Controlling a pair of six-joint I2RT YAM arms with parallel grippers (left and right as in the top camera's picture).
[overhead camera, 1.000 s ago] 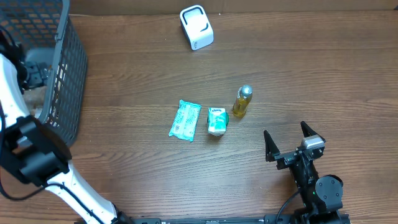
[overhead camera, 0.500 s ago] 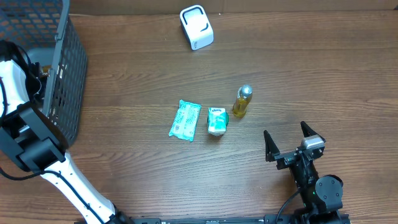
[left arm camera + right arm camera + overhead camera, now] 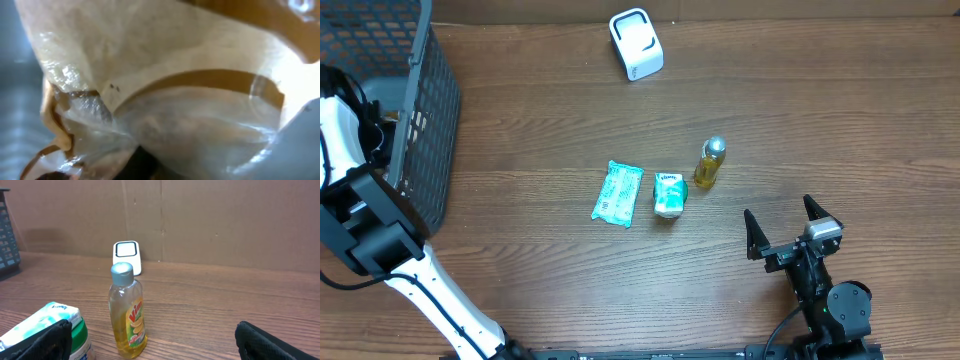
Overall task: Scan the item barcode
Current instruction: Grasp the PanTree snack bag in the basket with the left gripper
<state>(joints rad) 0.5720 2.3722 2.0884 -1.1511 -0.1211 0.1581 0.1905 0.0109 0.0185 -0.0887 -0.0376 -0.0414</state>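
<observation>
Inside the black mesh basket (image 3: 430,110), my left fingers close on the crinkly tan packet (image 3: 165,110), presumably wanted for scanning; right fingers (image 3: 272,342) stand spread.

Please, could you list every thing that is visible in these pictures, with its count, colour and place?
basket: 1, black mesh, rear left of table
scanner: 1, white, rear centre
bottle: 1, yellow liquid, silver cap, upright, centre
tissue pack: 1, green and white, left of bottle
flat packet: 1, teal, left of tissue pack
clear bag: 1, beige contents, fills left wrist view
table: 1, brown wood
cardboard wall: 1, brown, behind table
left arm: 1, white and black, extends into basket, jaws hidden
right gripper: 1, black, front right, jaws open, empty
</observation>
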